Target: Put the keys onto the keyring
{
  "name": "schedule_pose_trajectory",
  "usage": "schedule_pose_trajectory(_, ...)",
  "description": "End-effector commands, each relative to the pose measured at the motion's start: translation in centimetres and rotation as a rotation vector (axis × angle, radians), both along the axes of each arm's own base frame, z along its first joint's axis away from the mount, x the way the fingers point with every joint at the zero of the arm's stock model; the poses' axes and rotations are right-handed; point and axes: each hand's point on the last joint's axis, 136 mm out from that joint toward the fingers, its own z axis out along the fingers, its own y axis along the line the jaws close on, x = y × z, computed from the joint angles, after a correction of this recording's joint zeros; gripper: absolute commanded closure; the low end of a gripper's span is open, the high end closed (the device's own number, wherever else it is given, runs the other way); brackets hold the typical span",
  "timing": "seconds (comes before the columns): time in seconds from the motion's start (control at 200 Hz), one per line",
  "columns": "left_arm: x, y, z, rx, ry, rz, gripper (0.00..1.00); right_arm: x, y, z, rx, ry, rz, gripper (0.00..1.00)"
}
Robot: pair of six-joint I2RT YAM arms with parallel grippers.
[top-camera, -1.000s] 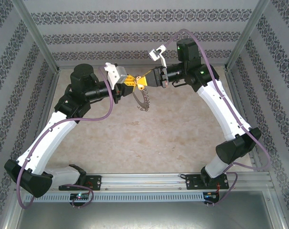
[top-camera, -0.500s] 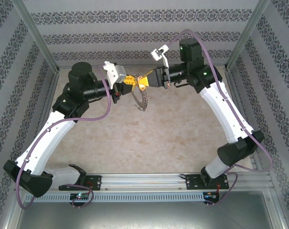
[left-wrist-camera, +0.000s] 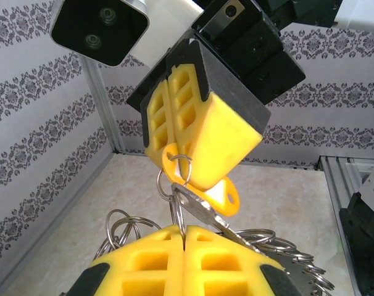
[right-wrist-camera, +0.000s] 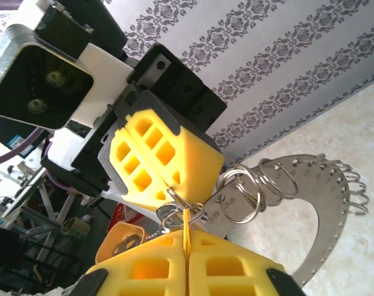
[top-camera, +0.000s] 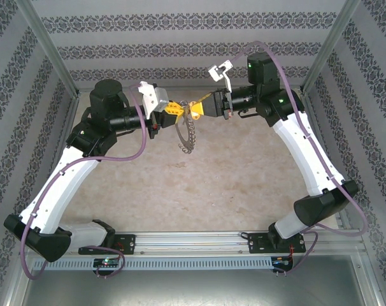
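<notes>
**A:** Top camera first. The left gripper (top-camera: 176,109) and right gripper (top-camera: 198,107) meet tip to tip above the far part of the table (top-camera: 244,185), and the keyring (top-camera: 188,137) dangles just beneath them.

**B:** And the jaws?

**A:** Both pairs pressed together. Now the left wrist view: the left gripper (left-wrist-camera: 184,237) has its yellow fingers closed, with a thin wire loop of the keyring (left-wrist-camera: 298,262) nipped in the seam.

**B:** Where's the key (left-wrist-camera: 219,198)?

**A:** Just above those fingers. Its orange-yellow head slants down from the right gripper (left-wrist-camera: 170,117), which pinches the upper end, and the silver blade lies just beneath the head.

**B:** Right wrist?

**A:** The right gripper (right-wrist-camera: 187,243) is clamped on a thin yellow edge, with the left gripper (right-wrist-camera: 151,161) directly opposite and very close. The keyring (right-wrist-camera: 326,203) shows as a grey toothed arc hanging off to the right, with small rings bunched beside it.
</notes>
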Motion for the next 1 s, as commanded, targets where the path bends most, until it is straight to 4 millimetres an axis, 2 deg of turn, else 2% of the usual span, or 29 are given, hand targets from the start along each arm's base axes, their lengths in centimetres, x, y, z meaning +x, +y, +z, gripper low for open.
schedule_pose_trajectory(0.0,-1.5,0.3,0.6,0.018,-0.020,-0.046,1.00,1.1,-1.4,0.5,-0.022,-0.076,-0.100,0.83)
schedule_pose_trajectory(0.27,-1.4,0.3,1.0,0.011,-0.013,-0.047,1.00,1.5,-1.8,0.7,-0.041,-0.114,-0.158,0.47)
schedule_pose_trajectory(0.38,-1.4,0.2,1.0,0.016,-0.012,-0.051,1.00,1.4,-1.5,1.1,-0.028,-0.119,-0.153,0.39)
schedule_pose_trajectory(0.535,-1.2,0.1,1.0,0.021,-0.014,-0.052,1.00,0.6,0.0,0.9,-0.029,-0.098,-0.099,0.26)
schedule_pose_trajectory(0.644,-0.9,0.0,0.8,0.027,-0.013,-0.050,1.00,0.1,1.0,0.5,-0.034,-0.085,-0.070,0.25)
schedule_pose_trajectory(0.779,-0.5,0.1,0.3,0.047,-0.012,-0.031,1.00,0.0,1.5,0.5,-0.031,-0.081,-0.056,0.27)
schedule_pose_trajectory(0.894,0.0,0.4,-0.1,0.070,-0.019,-0.001,1.00,0.2,1.7,0.1,-0.043,-0.063,-0.056,0.33)
schedule_pose_trajectory(0.994,0.1,0.5,-0.3,0.081,-0.020,0.004,1.00,0.5,1.8,-0.7,-0.067,-0.040,-0.060,0.44)
